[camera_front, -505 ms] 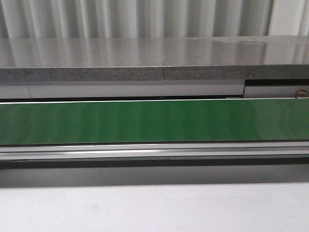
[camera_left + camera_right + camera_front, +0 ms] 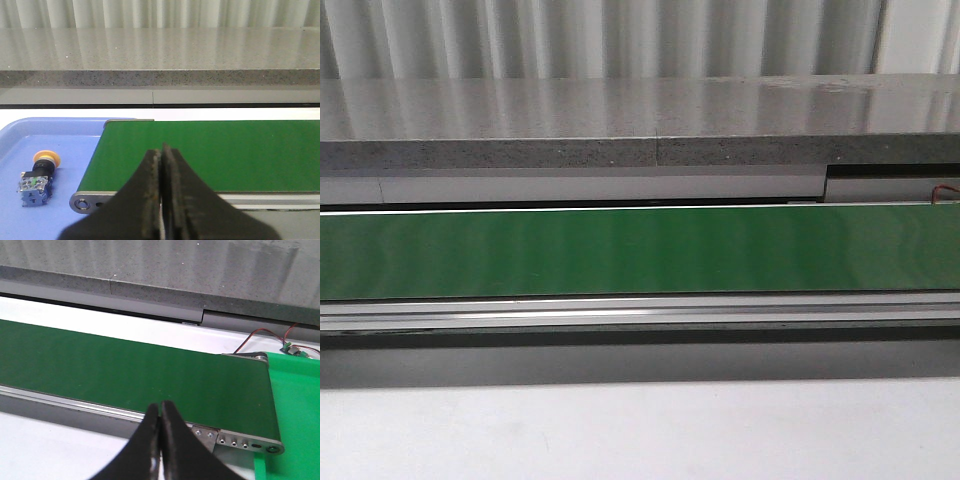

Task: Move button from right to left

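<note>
White desk (image 2: pixel 640 430) lies nearest, bare before the green belt (image 2: pixel 640 250); left gripper (image 2: pixel 161 155) has its jaws pressed together over the belt's end roller; beside those jaws, on the blue tray (image 2: pixel 75 135), lies the button (image 2: pixel 39 175); right gripper (image 2: pixel 160 412), jaws together, hangs near the belt's other end; beyond runs a grey stone ledge (image 2: pixel 640 125).

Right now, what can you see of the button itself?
Only the left wrist view shows the button. It has a round orange-yellow cap, a black collar and a blocky blue and clear body with green marks. It looks like plastic. It lies on its side in the blue tray, cap pointing away from the camera, beside the end of the green belt. No jaws touch it.
</note>
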Motion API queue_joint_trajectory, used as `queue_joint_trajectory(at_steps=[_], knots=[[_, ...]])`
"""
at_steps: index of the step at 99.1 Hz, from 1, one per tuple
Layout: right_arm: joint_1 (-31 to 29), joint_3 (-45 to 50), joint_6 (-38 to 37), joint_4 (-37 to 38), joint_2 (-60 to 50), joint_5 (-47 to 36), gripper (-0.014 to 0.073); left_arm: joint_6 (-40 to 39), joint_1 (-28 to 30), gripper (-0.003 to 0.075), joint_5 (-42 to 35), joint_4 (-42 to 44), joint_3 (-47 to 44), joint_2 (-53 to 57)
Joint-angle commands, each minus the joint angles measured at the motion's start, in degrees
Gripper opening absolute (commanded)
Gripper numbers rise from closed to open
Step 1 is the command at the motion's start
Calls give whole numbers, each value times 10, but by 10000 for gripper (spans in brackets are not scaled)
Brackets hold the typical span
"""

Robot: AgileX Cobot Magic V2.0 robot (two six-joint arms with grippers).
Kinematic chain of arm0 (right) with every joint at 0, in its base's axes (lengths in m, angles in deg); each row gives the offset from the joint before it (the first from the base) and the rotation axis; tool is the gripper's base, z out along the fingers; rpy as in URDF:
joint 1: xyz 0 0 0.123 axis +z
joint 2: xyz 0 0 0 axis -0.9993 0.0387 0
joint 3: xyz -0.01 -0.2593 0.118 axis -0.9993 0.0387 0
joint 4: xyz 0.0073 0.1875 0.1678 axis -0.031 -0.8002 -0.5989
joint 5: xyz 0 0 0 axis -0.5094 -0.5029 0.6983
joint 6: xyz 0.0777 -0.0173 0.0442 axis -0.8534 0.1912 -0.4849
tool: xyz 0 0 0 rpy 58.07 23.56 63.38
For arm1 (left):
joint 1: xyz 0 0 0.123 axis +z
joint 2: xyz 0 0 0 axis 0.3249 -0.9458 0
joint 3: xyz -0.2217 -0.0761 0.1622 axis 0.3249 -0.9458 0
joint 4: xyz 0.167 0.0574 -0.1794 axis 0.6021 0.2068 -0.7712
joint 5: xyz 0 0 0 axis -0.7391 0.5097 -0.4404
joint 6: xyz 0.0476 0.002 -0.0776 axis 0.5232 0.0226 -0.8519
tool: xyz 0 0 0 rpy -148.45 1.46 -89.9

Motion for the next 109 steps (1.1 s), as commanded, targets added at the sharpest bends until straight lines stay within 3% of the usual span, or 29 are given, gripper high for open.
queue_joint_trajectory(at_steps=[1,23,36,50,59,99,109], knots=[[1,-15,4,-2,4,-45,-67,-4,-5,-20,-50,-4,-14,20],[-2,-5,3,1,4,-70,-67,-4,-5,-20,-50,-4,-14,20],[-18,34,-9,27,4,-189,-67,-4,-5,-20,-50,-4,-14,20],[-38,98,-107,102,4,-326,-67,-4,-5,-20,-50,-4,-14,20],[-53,134,-146,135,4,-373,-67,-4,-5,-20,-50,-4,-14,20],[-64,263,-143,84,-55,-411,-67,-4,-5,-20,-50,-4,-14,20],[-65,261,-131,84,-87,-376,-67,-4,-5,-20,-50,-4,-14,20]])
